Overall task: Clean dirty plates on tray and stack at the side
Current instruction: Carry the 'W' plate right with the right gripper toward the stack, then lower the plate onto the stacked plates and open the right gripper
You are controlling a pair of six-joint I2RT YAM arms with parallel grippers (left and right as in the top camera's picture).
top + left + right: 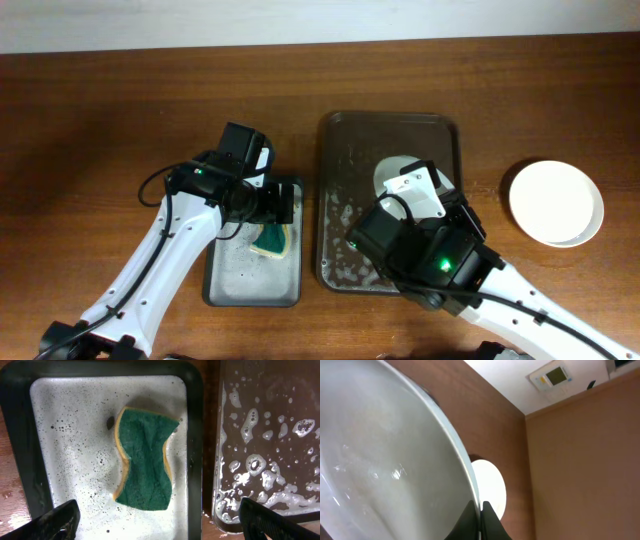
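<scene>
Wooden table (100, 120) carries everything. Large brown tray (340, 135) lies directly beneath the right claw (481, 516) and just to the right of the left claw (159, 512); its floor is wet, with white foam patches (340, 215). Grey metal tray (235, 285) sits under the left claw, close beside the brown tray, its floor soapy and speckled dark. Right claw is clenched on the rim of a white plate (392, 168): the two dark fingers pinch the edge between them, and the plate fills the wrist view to the claw's left. That plate is over the far half of the brown tray, partly hidden by the arm. Second white plate (556, 203) rests on bare table, well apart to the right of the right claw and outside the tray. Left claw is released, fingers (55, 520) spread wide, holding nothing. Green and yellow sponge (145, 457) lies flat in the grey tray, just ahead of the spread fingers, green side up.
</scene>
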